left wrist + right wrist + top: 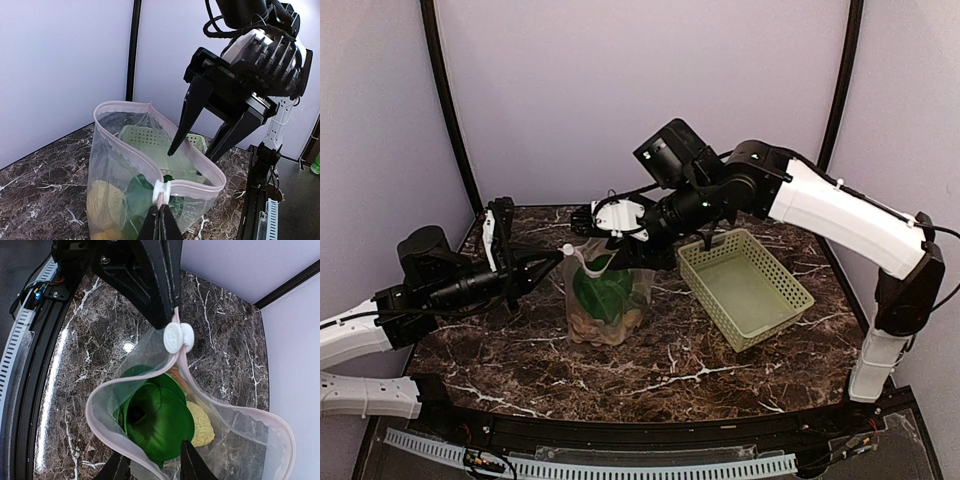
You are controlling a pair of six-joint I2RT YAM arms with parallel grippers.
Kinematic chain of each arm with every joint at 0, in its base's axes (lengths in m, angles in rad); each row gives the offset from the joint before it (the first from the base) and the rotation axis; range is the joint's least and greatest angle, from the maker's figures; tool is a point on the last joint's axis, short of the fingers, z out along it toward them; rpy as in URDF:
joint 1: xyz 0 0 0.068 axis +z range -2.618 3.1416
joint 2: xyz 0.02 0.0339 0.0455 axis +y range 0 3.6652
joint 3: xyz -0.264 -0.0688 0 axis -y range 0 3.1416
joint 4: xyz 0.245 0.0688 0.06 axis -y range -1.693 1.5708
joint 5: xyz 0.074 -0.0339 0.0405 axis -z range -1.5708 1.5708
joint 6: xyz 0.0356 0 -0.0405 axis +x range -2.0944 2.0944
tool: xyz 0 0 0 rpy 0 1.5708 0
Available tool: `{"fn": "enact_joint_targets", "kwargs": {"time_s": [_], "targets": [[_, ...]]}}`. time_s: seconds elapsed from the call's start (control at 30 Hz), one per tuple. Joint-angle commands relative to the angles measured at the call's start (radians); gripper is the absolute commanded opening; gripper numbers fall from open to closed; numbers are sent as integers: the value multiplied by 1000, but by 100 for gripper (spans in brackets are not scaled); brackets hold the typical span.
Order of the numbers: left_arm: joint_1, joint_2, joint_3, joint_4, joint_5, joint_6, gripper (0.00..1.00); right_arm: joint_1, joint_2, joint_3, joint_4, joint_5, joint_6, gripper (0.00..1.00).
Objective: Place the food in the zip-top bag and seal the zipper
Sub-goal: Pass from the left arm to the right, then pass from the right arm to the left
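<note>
Green basket point(748, 288) just R of upright bag point(606, 300).

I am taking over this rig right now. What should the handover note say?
Left gripper: jaws shut on the zipper end, beside its white slider.
Right gripper: jaws open, empty, over the bag's mouth.
Zip-top bag: upright on the table, mouth open; green piece and lemon inside.
Basket: no food visible in it.
Done: food appears bagged.
Left: seal the zipper.
</note>
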Motion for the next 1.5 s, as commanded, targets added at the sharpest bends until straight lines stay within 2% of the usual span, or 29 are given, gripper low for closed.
{"fn": "enact_joint_targets", "kwargs": {"time_s": [0.0,0.1,0.27,0.4,0.53,0.63,0.7,0.73,0.8,0.9,1.17,1.4,1.47], "targets": [[-3,2,23,-5,14,2,2,9,52,56,-41,-64,28,32],[-3,-3,22,-9,7,1,2,16,68,85,-84,-84,15,34],[-3,-21,11,-11,-18,2,2,41,55,86,-134,-103,-9,53],[-3,-30,2,-6,-35,1,2,64,43,69,-125,-75,-16,53],[-3,-31,0,1,-28,-7,2,75,64,76,-94,-21,3,41],[-3,-33,-4,2,-20,-12,2,76,84,92,-74,26,11,15],[-3,-29,-10,0,7,-18,14,76,87,99,-61,51,14,4],[-3,-25,-13,-1,15,-20,25,76,88,102,-56,61,14,0],[-3,-16,-21,0,35,-20,34,75,85,104,-52,64,13,0],[-3,1,-31,10,47,-16,37,76,80,102,-49,63,11,0],[-3,75,-28,33,97,5,26,76,73,88,-45,76,12,0],[-3,61,-34,52,62,2,10,75,74,87,-44,80,11,0],[-3,49,-37,54,57,2,9,75,75,87,-43,82,12,0]]}}
